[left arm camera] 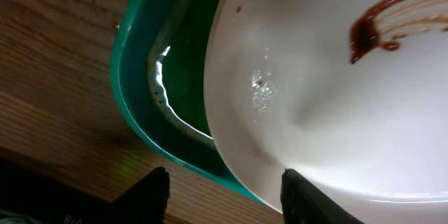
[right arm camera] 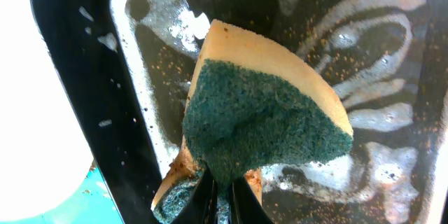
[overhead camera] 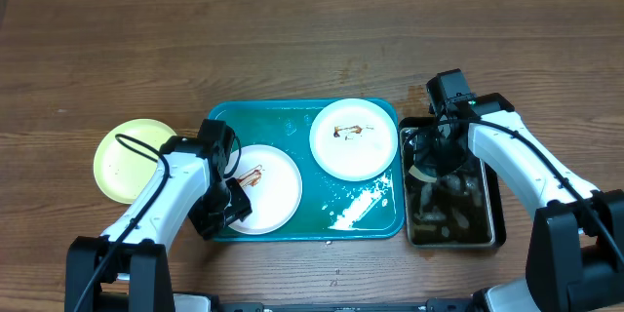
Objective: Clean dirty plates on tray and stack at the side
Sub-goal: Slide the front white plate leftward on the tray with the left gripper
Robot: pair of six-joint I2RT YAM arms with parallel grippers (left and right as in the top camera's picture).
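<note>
Three plates show from overhead. A pale yellow-green plate (overhead camera: 132, 159) sits on the bench (overhead camera: 292, 39) off the left end of the teal tray (overhead camera: 317, 195). The left arm crosses the space between them, so I cannot tell whether plate and tray touch. Two white plates lie inside the tray. The near white plate (overhead camera: 265, 187) fills the tray's left end and has a brown smear (overhead camera: 255, 175) near its centre. The far white plate (overhead camera: 353, 137) lies at the tray's far right corner and has a smaller brown mark. A streak of white foam (overhead camera: 356, 207) lies on the tray floor toward the near right corner.

The left fingers (left arm camera: 150, 199) are spread apart at the tray's near left corner. One is outside the tray rim, over the bench, and the other is over the edge of the smeared plate.

The right fingers (right arm camera: 204, 203) are clamped on a sponge (right arm camera: 269, 122), yellow with a green scouring face. The sponge is held over a black tray (right arm camera: 66, 63) of dark, sudsy water just beside the teal tray's right end. Whether the sponge touches the water cannot be told.
</note>
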